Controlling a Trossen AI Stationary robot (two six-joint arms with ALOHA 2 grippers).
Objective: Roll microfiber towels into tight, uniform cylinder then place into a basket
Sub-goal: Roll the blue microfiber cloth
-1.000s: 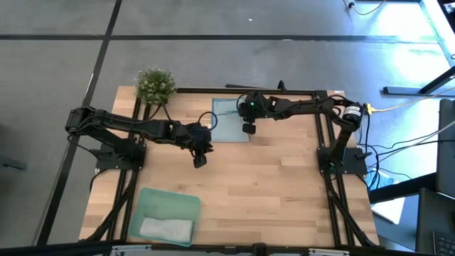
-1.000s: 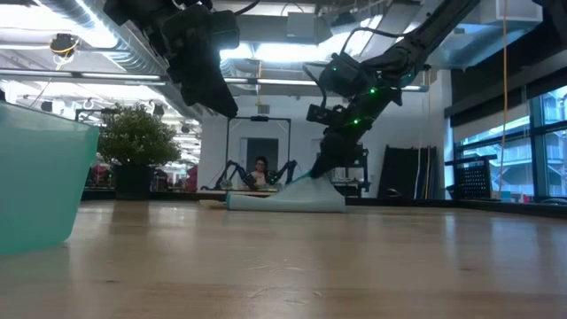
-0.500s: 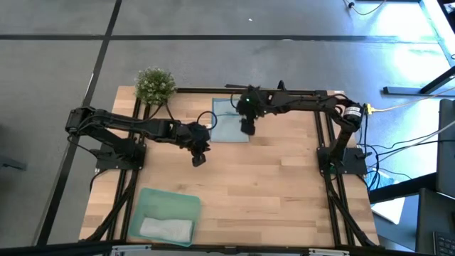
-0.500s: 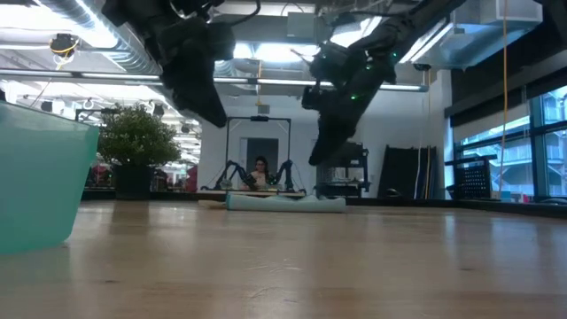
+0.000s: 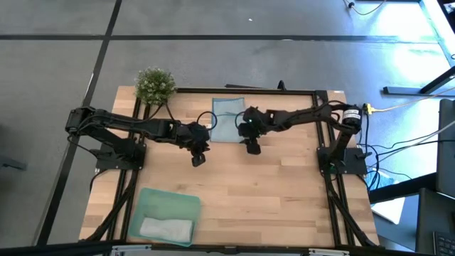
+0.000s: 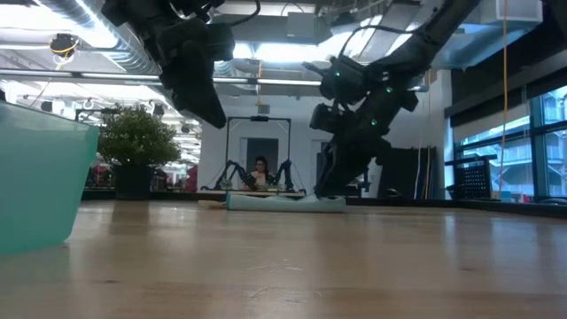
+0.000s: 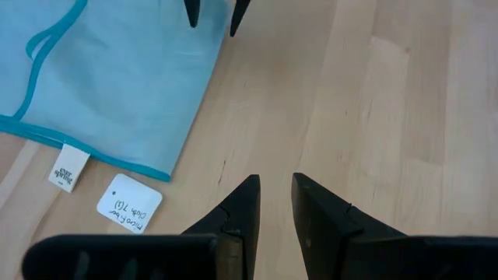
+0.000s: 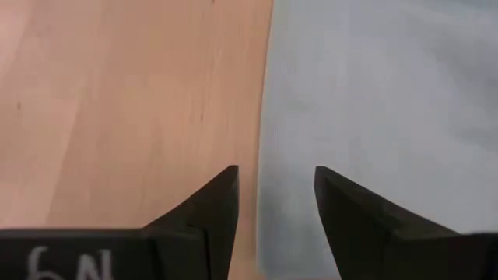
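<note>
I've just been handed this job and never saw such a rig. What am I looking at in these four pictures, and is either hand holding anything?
Two dark robot arms work at a wooden table. One picture looks straight down, one looks level across the tabletop, and two come from cameras on the wrists. The light blue towel lies flat at the far edge, beside a small plant. The pale grey towel is already in the mint-green basket at the near left corner. The left hand hangs open above bare wood, holding nothing. The right hand is open at the blue towel's edge, also holding nothing. A small handwritten label lies near the towel.
</note>
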